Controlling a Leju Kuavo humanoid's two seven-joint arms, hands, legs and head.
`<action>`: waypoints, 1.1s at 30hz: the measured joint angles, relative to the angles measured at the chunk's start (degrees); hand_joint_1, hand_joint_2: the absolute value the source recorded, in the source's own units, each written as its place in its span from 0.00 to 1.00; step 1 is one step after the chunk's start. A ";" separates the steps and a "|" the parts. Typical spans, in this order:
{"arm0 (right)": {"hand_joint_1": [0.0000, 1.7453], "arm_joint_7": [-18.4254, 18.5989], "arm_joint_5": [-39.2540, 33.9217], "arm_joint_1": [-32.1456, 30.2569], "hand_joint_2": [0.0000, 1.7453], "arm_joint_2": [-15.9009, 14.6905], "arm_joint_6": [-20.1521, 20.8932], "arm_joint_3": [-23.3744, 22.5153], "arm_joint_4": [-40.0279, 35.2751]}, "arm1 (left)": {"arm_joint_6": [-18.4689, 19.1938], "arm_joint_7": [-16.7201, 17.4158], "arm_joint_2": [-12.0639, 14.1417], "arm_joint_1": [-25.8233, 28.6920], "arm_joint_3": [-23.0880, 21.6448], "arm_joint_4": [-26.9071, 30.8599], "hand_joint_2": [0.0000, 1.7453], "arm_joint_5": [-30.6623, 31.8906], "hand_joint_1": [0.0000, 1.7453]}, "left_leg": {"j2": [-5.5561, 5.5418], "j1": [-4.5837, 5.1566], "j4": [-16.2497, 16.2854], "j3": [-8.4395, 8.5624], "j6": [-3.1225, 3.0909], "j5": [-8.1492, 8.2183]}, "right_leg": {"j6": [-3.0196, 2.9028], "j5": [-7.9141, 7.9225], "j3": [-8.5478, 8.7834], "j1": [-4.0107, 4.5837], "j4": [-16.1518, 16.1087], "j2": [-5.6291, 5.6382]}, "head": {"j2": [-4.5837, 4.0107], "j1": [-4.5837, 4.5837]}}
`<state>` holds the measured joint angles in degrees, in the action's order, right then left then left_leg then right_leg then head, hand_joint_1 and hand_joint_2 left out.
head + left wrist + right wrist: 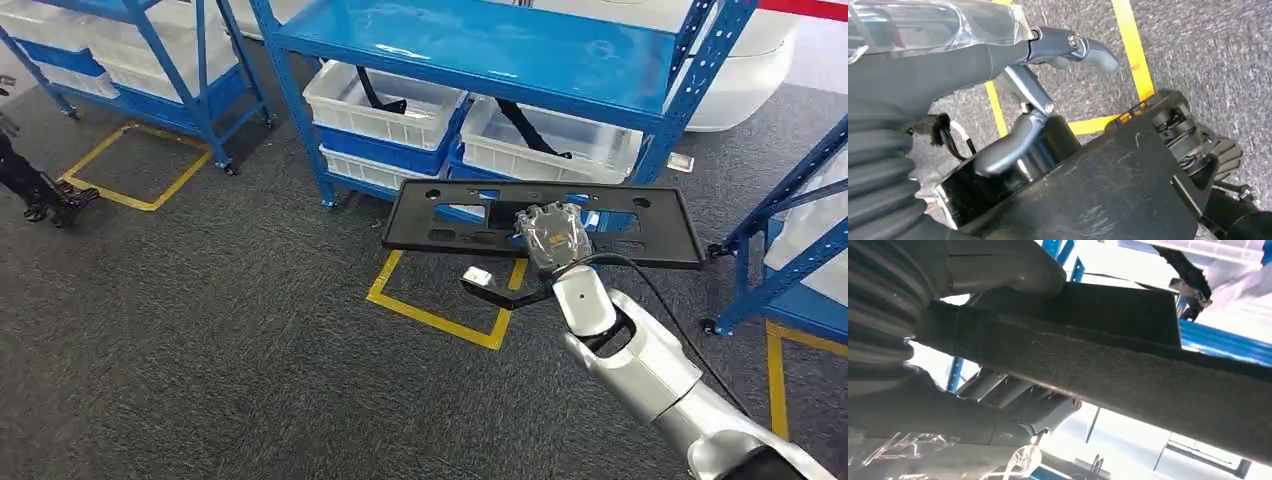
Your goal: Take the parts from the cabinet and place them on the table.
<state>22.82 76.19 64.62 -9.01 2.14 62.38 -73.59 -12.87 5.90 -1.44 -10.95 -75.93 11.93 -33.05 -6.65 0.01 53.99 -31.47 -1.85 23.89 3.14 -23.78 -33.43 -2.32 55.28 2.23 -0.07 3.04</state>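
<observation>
My right hand [552, 238] grips a long flat black panel [450, 215] with several cut-outs, holding it level in the air in front of the blue cabinet [480, 45]. In the right wrist view the panel [1128, 375] runs across the picture, with the thumb [1008, 270] on one face and the fingers [1023, 400] on the other. In the left wrist view my left hand [1038, 85] hangs over the grey carpet with its fingers apart and nothing in it.
The cabinet's lower shelf carries white bins [385, 100] with black parts [525, 125]. More blue racks stand at far left [170, 60] and right [790, 220]. Yellow tape squares [440, 315] mark the carpet. A dark shape [50, 190] sits at the left edge.
</observation>
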 joint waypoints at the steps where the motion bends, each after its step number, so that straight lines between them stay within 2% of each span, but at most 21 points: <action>1: 1.00 0.00 0.00 0.17 1.00 0.00 0.02 -0.02 -0.09 | -0.04 0.00 0.05 0.01 0.02 0.00 1.00 0.00 0.00 | 2.14 0.11 0.99 -0.35 0.30 0.82 | -0.35 0.03 0.13 0.12 -0.09 -0.51 | 0.02 0.04; 2: 1.00 0.02 0.00 0.22 1.00 0.00 0.04 -0.02 -0.29 | -0.15 0.00 0.02 0.04 0.02 0.00 1.00 0.02 0.00 | 4.62 0.12 5.09 -2.45 0.79 3.05 | -0.75 -0.03 0.11 0.09 -0.06 -1.07 | 0.00 0.02; 3: 1.00 0.00 0.00 0.21 1.00 0.00 0.04 -0.02 -0.33 | -0.20 -0.02 0.02 -0.03 0.02 0.00 1.00 0.04 0.00 | 5.60 -0.01 9.38 -4.48 1.11 4.88 | -0.82 -0.07 0.11 0.18 -0.06 -1.49 | 0.00 0.04; 4: 1.00 0.00 0.00 0.16 1.00 -0.13 0.07 -0.02 -0.33 | -0.37 -0.11 0.02 -0.33 0.04 0.00 1.00 0.04 0.00 | 6.18 -0.13 15.65 -7.58 1.36 7.09 | -0.96 -0.16 0.11 0.31 -0.06 -2.39 | 0.00 0.00; 6: 1.00 -0.02 0.00 0.01 1.00 -0.18 0.09 -0.02 -0.33 | -0.37 -0.11 0.02 -0.63 0.09 0.00 1.00 0.04 0.00 | 6.37 -0.19 20.74 -10.20 1.41 8.02 | -1.11 -0.27 0.15 0.46 -0.05 -3.76 | 0.00 0.02; 9: 1.00 -0.04 0.00 0.06 1.00 -0.13 0.09 -0.02 -0.53 | -0.35 -0.09 0.02 -0.43 0.09 0.00 1.00 0.04 0.00 | 6.67 -0.10 10.66 -5.48 0.69 2.15 | -1.17 -0.47 0.52 0.74 -0.06 -5.25 | 0.00 0.02; 10: 1.00 -0.04 0.00 0.19 1.00 -0.13 0.09 -0.05 -0.70 | -0.35 0.00 0.05 -0.14 0.09 0.00 1.00 0.09 0.00 | 8.88 0.37 2.55 -1.56 -0.26 -1.49 | -1.14 -0.60 0.81 0.83 -0.12 -5.94 | 0.00 0.04; 11: 1.00 -0.02 0.02 0.24 1.00 -0.20 0.09 -0.07 -0.77 | -0.39 0.02 0.18 -0.06 0.09 0.00 1.00 0.11 0.00 | 11.68 1.14 0.85 -0.69 -0.70 -0.59 | -1.07 -0.61 0.88 0.91 -0.33 -6.33 | 0.00 0.02; 15: 1.00 -0.04 0.00 0.10 1.00 -0.28 0.26 -0.11 -0.83 | -0.50 0.17 0.22 0.33 0.11 0.00 1.00 0.57 0.00 | 9.44 1.65 -0.04 -0.98 -1.25 -0.77 | -0.28 -0.55 0.91 1.32 -0.48 -8.89 | 0.00 0.02; 16: 1.00 -0.04 0.00 0.16 1.00 -0.31 0.26 -0.13 -0.92 | -0.50 0.17 0.16 0.35 0.11 0.00 1.00 0.68 0.00 | 8.62 0.85 -0.81 -0.46 -1.68 -1.38 | 0.16 -1.32 0.73 1.10 -0.17 -8.45 | 0.00 0.02; 17: 1.00 -0.02 0.00 0.19 1.00 -0.39 0.26 -0.18 -0.92 | -0.55 0.17 0.13 0.27 0.13 0.00 1.00 0.74 0.00 | 7.99 0.96 -0.90 -0.46 -1.97 -1.53 | 0.18 -2.44 0.45 1.00 1.21 -5.50 | 0.00 0.02; 19: 1.00 -0.02 0.00 0.13 1.00 -0.55 0.26 -0.18 -1.05 | -0.55 0.37 0.13 0.12 0.13 0.00 1.00 0.96 0.00 | 6.79 0.86 -0.88 -0.40 -2.22 -1.63 | 0.05 -6.97 -3.32 1.04 9.85 -2.89 | 0.00 0.02; 21: 1.00 -0.02 0.00 -0.07 1.00 -0.76 0.26 -0.18 -1.07 | -0.57 0.55 0.00 0.16 0.13 0.00 1.00 1.05 0.00 | 5.38 0.90 -0.83 -0.44 -2.29 -1.65 | 0.24 -9.83 -7.26 1.14 18.09 -2.47 | 0.00 0.02; 22: 1.00 -0.02 0.00 -0.31 1.00 -0.92 0.26 -0.18 -1.07 | -0.59 0.59 0.00 0.19 0.13 0.00 1.00 1.05 0.00 | 4.42 0.90 -0.81 -0.37 -2.29 -1.66 | 0.24 -9.46 -8.27 1.14 19.67 -2.41 | 0.00 0.00; 24: 1.00 -0.04 0.00 -0.33 1.00 -1.01 0.26 -0.18 -1.09 | -0.59 0.70 0.00 0.28 0.13 0.00 1.00 1.05 0.00 | 3.11 0.74 -0.67 -0.20 -2.22 -1.61 | 0.31 -5.68 -6.10 0.96 14.48 -2.34 | 0.00 0.00; 25: 1.00 -0.04 0.00 -0.20 1.00 -1.01 0.26 -0.18 -1.12 | -0.59 0.72 0.00 0.34 0.13 0.00 1.00 1.05 0.00 | 2.12 0.54 -0.36 -0.08 -1.95 -1.42 | 0.54 -1.81 -2.68 0.69 7.19 -1.78 | 0.00 0.00; 26: 1.00 -0.04 0.00 -0.18 1.00 -1.03 0.26 -0.18 -1.14 | -0.66 0.72 0.00 0.35 0.13 0.00 1.00 1.07 0.00 | 1.58 0.45 0.12 -0.30 -1.50 -1.09 | 0.94 0.25 -0.49 0.19 2.09 0.26 | 0.00 0.00; 27: 1.00 -0.04 0.00 -0.21 1.00 -1.05 0.26 -0.18 -1.12 | -0.66 0.72 0.07 0.32 0.13 0.00 1.00 1.09 0.00 | 1.18 0.23 0.31 -0.61 -1.24 -0.97 | 1.21 -1.18 -0.09 -0.28 1.44 3.17 | 0.00 0.00; 31: 1.00 -0.04 -0.02 -0.32 1.00 -1.25 0.31 -0.18 -1.33 | -1.36 1.05 0.09 0.66 0.13 0.00 1.00 1.20 0.00 | -1.20 0.12 0.80 -2.06 -0.30 -1.27 | -0.06 -1.13 -0.28 0.38 1.21 1.52 | 0.00 0.04; 32: 1.00 -0.02 0.02 -0.11 1.00 -1.22 0.31 -0.18 -1.38 | -1.53 1.09 0.29 0.99 0.15 0.00 1.00 1.20 0.00 | -0.43 -0.07 1.32 -2.36 -0.08 -0.75 | -0.47 -1.02 -0.19 -0.06 1.08 0.51 | 0.02 0.00; 33: 1.00 -0.02 0.00 -0.04 1.00 -1.20 0.33 -0.20 -1.42 | -1.55 1.09 0.24 0.98 0.15 0.00 1.00 1.24 0.00 | 2.83 0.48 3.42 -3.40 0.42 0.46 | -0.70 -1.04 -0.11 0.03 1.05 0.14 | -0.02 0.09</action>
<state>22.80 76.19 64.59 -10.21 2.47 62.18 -75.01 -14.43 6.99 -1.20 -9.96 -75.78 11.93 -31.80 -3.82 0.49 57.40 -34.87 -1.43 24.35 2.45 -24.82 -33.54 -2.29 56.33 2.37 -0.09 3.13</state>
